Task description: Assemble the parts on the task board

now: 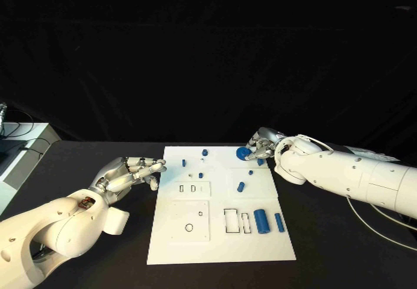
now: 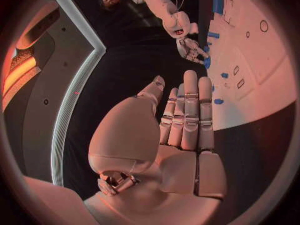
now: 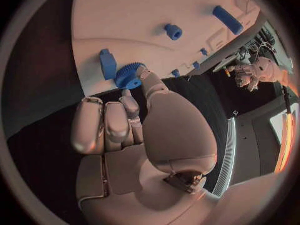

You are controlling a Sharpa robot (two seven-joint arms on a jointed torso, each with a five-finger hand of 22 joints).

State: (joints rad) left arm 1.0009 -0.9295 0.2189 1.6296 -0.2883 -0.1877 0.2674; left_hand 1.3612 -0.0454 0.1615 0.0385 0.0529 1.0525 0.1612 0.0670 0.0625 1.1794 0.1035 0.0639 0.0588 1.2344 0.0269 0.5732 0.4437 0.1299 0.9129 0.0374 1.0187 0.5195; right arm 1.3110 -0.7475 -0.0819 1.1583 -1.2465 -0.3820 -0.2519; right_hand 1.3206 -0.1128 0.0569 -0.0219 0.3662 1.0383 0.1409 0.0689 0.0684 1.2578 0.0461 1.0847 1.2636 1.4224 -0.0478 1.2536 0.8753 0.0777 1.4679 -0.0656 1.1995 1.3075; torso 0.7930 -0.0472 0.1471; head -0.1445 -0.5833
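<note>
The white task board (image 1: 217, 241) lies in the middle of the table. At its far right corner my right hand (image 1: 261, 146) pinches a blue gear (image 1: 242, 153) between thumb and a finger; the right wrist view shows the thumb tip on the gear (image 3: 128, 76), beside a blue block (image 3: 107, 64). My left hand (image 1: 135, 172) hovers just off the board's left edge, fingers straight and side by side (image 2: 187, 120), holding nothing. Small blue pegs (image 1: 184, 162) stand near the far edge. Two blue cylinders (image 1: 261, 221) lie at the right.
The board has rectangular slots (image 1: 231, 220) and a round hole (image 1: 188, 227) in its near half. A grey unit (image 1: 17, 150) stands at the table's far left. Bare black table (image 1: 96, 156) surrounds the board.
</note>
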